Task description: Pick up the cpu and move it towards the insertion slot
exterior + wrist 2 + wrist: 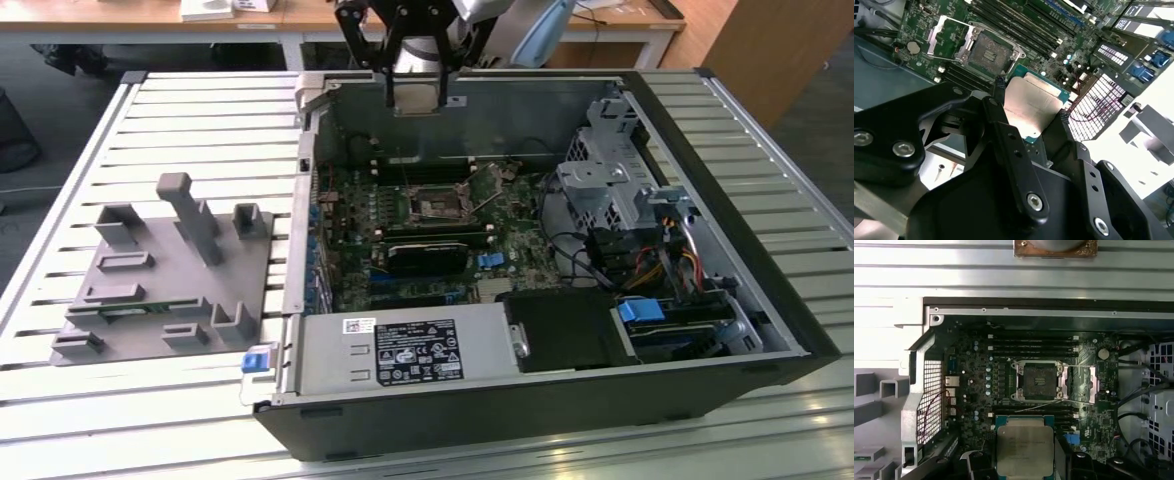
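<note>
Slatted metal covers the bench [80, 150], which carries an open computer case [787, 320] lying on its side and, on the exterior view's left, a grey plastic fixture [160, 290]. Inside the case lies the green motherboard [979, 390] (memory slots run beside the socket). Near its middle sits the insertion slot [1036, 382], its metal frame swung open. Above the case's far wall hangs the gripper [415, 95], jaws pinching the cpu [1029, 107] by opposite edges, well apart from the slot.
</note>
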Controlling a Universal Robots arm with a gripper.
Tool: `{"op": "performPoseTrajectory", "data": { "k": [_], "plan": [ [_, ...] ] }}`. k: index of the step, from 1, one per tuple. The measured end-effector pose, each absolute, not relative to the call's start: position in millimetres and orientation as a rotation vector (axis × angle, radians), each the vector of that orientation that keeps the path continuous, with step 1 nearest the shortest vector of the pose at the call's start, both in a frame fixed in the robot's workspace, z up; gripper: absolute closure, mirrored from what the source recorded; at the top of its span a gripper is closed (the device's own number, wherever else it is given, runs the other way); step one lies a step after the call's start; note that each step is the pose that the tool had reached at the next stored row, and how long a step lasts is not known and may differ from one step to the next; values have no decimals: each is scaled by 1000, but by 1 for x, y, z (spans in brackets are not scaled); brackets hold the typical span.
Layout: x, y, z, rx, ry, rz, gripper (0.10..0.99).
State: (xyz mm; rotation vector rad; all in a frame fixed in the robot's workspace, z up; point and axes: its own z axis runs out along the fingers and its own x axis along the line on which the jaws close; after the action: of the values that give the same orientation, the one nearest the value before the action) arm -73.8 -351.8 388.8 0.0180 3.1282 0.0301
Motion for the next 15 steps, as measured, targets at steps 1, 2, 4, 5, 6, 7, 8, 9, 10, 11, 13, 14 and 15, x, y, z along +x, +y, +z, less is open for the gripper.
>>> {"op": "performPoseTrajectory", "data": {
  "k": [1, 2, 4, 5, 6, 7, 8, 9, 10, 11, 13, 14, 15],
  "plan": [
    [-71, -351, 389, 18, 3128, 30, 545],
    [-70, -350, 389, 18, 3128, 30, 545],
    [-67, -349, 389, 18, 3128, 30, 545],
    [-66, -348, 389, 18, 3128, 30, 545],
    [-64, -348, 389, 18, 3128, 30, 545],
    [-62, -347, 389, 18, 3128, 30, 545],
    [-61, -347, 389, 18, 3128, 30, 545],
    [-59, -346, 389, 18, 3128, 30, 545],
    [-58, -346, 389, 17, 3128, 30, 545],
    [-57, -345, 389, 18, 3128, 30, 545],
    [-54, -344, 389, 18, 3128, 30, 545],
    [-52, -344, 389, 18, 3128, 30, 545],
    [-50, -343, 389, 18, 3128, 30, 545]
  ]
}}
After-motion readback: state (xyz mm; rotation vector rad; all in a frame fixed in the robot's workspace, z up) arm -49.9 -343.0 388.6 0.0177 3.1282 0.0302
